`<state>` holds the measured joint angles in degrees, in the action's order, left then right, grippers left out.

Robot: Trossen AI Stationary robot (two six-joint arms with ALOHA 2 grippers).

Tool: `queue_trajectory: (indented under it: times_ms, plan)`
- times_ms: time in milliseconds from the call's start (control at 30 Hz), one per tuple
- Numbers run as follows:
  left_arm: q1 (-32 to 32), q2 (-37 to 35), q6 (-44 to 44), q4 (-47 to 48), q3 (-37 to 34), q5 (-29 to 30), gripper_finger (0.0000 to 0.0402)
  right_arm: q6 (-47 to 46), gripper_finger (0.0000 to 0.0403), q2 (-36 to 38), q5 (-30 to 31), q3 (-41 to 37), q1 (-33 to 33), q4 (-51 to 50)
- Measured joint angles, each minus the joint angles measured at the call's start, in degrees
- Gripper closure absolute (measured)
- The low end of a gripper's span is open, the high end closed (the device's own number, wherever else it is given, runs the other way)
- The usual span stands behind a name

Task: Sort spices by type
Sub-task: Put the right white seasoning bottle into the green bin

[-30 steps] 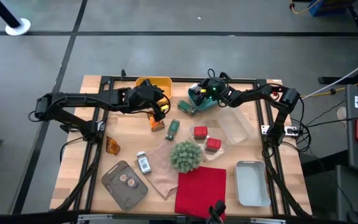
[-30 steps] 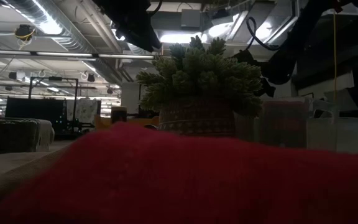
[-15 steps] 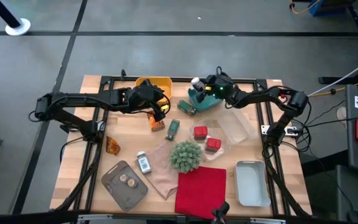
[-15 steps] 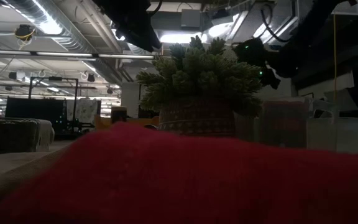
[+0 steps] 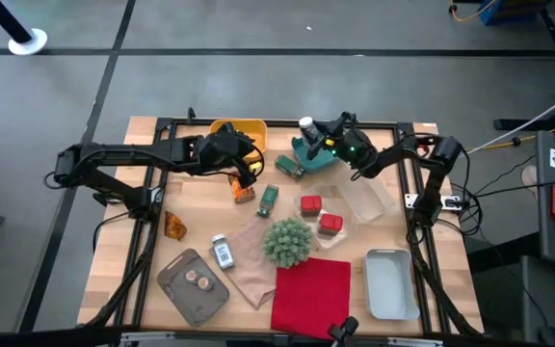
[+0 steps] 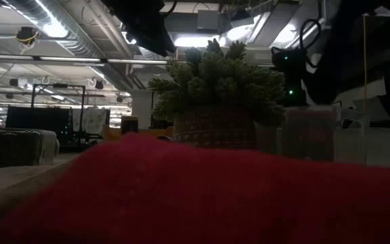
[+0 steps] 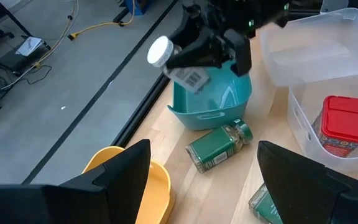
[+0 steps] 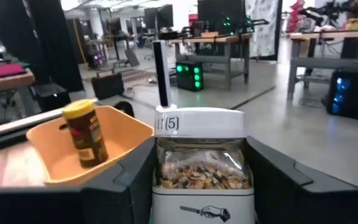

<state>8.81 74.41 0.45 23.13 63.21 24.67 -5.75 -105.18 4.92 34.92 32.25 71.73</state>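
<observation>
Holding a white-capped jar (image 5: pixel 307 126) between the fingers of my right pincer (image 5: pixel 318 133), I have it lifted off the surface (image 5: pixel 200 207) at the far edge, just above the far-left rim of the teal bin (image 5: pixel 315 152). In the right wrist view the jar (image 8: pixel 201 165) sits upright between my two fingers, cap up, its long axis running across my reach and its clear body full of pale flakes. What matters for my next move, as I judge it, is where this jar lies relative to the bins: the teal bin is directly under and just to the near-right of it, while the yellow bin (image 5: pixel 242 132) stands further left along the same far edge, with a yellow-capped jar (image 8: pixel 86 132) upright inside. So a short drop puts it in the teal bin, a longer sideways carry in the yellow one. My left pincer (image 5: pixel 248 166) hangs open over the surface near the yellow bin, holding nothing, and it is the closer one to that bin and to the green jar (image 5: pixel 268 199) lying beside it. Another green jar (image 7: pixel 219 145) lies on its side against the teal bin's near wall, and two red tins (image 5: pixel 320 214) sit to the near right, well clear of my descent path. The foil packet (image 5: pixel 173 225) lies far left.
</observation>
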Motion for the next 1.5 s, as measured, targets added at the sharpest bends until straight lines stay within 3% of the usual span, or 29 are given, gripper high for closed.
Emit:
queue_trajectory:
  times_ms: [233, 367, 533, 667, 1000, 1500]
  plan:
    - [0.2, 1.8, 0.6, -4.7, 0.0, 0.0, 0.0121, 0.2, 0.0201, -3.1, 0.5, 0.6, 0.0, 4.6]
    - [1.3, 6.2, 6.9, -13.4, 0.0, -0.1, 0.0121, 0.3, 0.0201, -3.1, -0.2, 0.6, 0.0, 4.5]
    - [6.6, 14.5, 8.5, -27.3, 0.0, 0.0, 0.0121, 0.3, 0.0201, -3.1, -1.0, 0.6, 0.0, 3.0]
    - [12.2, 19.5, 4.4, -33.3, 0.5, -0.1, 0.0121, 0.3, 0.0201, -3.1, -1.1, 0.6, 0.0, 0.3]
    - [21.6, 31.4, -6.6, -36.3, 5.2, -11.2, 0.0121, 1.7, 0.02, -3.1, -6.8, 0.6, 0.0, 1.5]
    - [19.9, 34.2, -7.7, -36.9, 7.8, -16.2, 0.0121, 3.1, 0.02, -3.1, -7.6, 0.6, 0.0, 1.9]
